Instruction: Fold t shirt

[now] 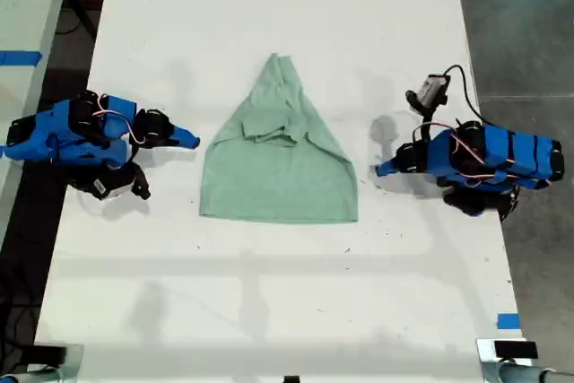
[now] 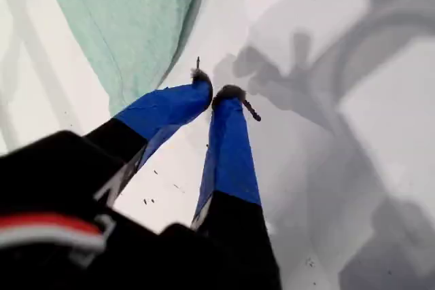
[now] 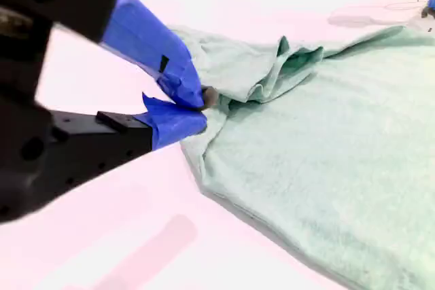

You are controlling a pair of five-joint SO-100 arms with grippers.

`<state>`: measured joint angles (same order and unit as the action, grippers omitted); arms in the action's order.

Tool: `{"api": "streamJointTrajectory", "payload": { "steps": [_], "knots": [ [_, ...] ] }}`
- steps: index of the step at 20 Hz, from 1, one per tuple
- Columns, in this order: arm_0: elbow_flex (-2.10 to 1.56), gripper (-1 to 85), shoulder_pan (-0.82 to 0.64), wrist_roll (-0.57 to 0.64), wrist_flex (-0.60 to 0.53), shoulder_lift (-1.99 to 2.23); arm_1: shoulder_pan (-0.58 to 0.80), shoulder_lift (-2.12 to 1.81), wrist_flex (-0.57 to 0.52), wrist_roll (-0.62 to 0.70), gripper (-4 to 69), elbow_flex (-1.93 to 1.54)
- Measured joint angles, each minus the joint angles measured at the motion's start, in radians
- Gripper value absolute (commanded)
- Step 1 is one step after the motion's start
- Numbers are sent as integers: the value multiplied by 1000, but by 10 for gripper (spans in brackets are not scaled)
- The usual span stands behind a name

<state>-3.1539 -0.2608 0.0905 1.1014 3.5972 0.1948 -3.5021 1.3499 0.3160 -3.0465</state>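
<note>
Pale mint t shirt (image 1: 278, 163) lies mid white table (image 1: 269, 6), sleeves folded in, tapering to a point w/ hem straight across. My first gripper (image 2: 216, 94), at exterior view's right, jaws pressed together, holds nothing, just beside shirt's edge. My second gripper (image 3: 197, 108), exterior view's left, tips closed at the cloth edge; can't tell if pinching it. Fabric looks light, soft, floppy; best grabbed at hem corners.

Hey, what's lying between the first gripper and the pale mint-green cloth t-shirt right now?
Only bare white table: in the exterior view, nothing separates my first gripper from the t-shirt.
</note>
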Motion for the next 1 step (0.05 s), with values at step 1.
{"api": "streamJointTrajectory", "payload": {
  "steps": [1],
  "knots": [
    [0,0,0,0,0,0,0,0,0,0,43,0]
  ]
}}
